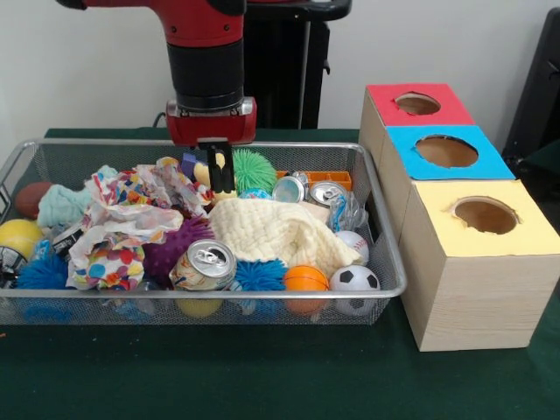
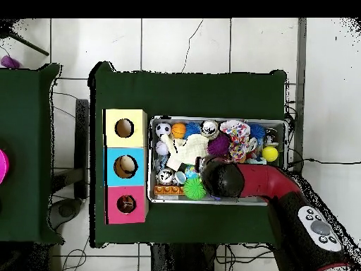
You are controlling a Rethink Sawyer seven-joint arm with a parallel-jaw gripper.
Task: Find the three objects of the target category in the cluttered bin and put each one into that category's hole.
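My claw (image 1: pixel 220 171) hangs inside the bin (image 1: pixel 376 219) toward its far side, fingers pointing straight down with no gap between them, and I see nothing held; the tips sit just above a yellowish item beside the green spiky ball (image 1: pixel 255 169), and whether they touch it I cannot tell. The bin rests on the green table (image 1: pixel 262 376), crowded with a cream cloth (image 1: pixel 280 232), crumpled patterned paper (image 1: pixel 122 236), a drink can (image 1: pixel 203 265), a purple spiky ball (image 1: pixel 171 249), blue spiky balls, an orange ball (image 1: pixel 305 278) and a soccer ball (image 1: pixel 354 280). The hole (image 1: pixel 417 103) with the red surround tops the farthest of three wooden boxes standing beside the bin; in the overhead view it lies at the robot's end of the row (image 2: pixel 126 203). Which category is wanted I cannot establish from the scene. In my judgement, the step in hand is a pick from the middle of the far side. To do it well I should open before descending, centre on one item only, keep clear of the wire wall and the cloth's edge, and lift vertically until clear of the rim before crossing to the red box.
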